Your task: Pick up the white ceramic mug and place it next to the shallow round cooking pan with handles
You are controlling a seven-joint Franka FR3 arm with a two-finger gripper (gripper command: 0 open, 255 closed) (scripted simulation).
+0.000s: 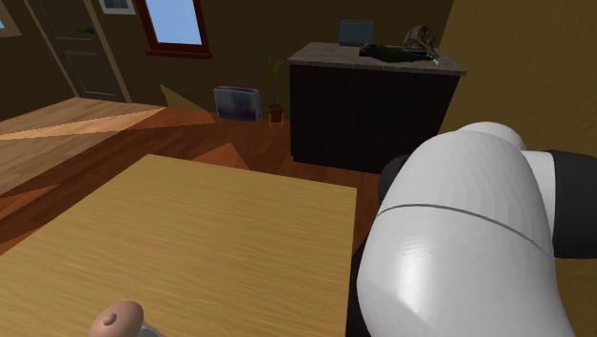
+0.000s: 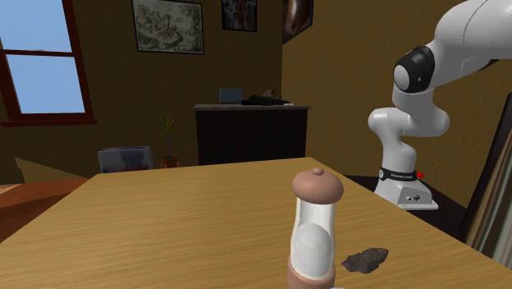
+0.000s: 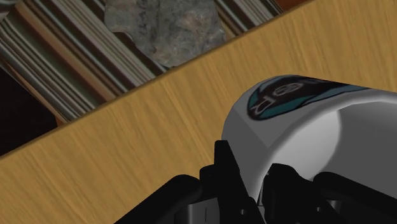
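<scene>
Your gripper (image 3: 251, 170) is clamped on the white mug (image 3: 305, 127). The mug's white wall sits pinched between the two black fingers (image 3: 222, 168). The mug has a blue-green and black picture on its side. It is over the table (image 2: 164, 222), close to the table's edge. I cannot tell if its bottom touches the table.

Here is what could go wrong. You hold the mug by its wall alone, so it could tip or slide out if you move fast. A tall clear shaker (image 2: 316, 230) with a brown cap stands on the table. It is tall and thin, so a bump from the mug or the arm would likely knock it over. The mug is close to the table's edge, so if you let go there it could fall off. You could also put it by the wrong thing. A dark lump (image 2: 365, 260) lies on the table, and I cannot tell if it is the pan.

Now count: one mug, one gripper, one table, one shaker and one dark lump. There is also one grey rocky thing (image 3: 172, 25) at the table's edge. It may be the same lump.
</scene>
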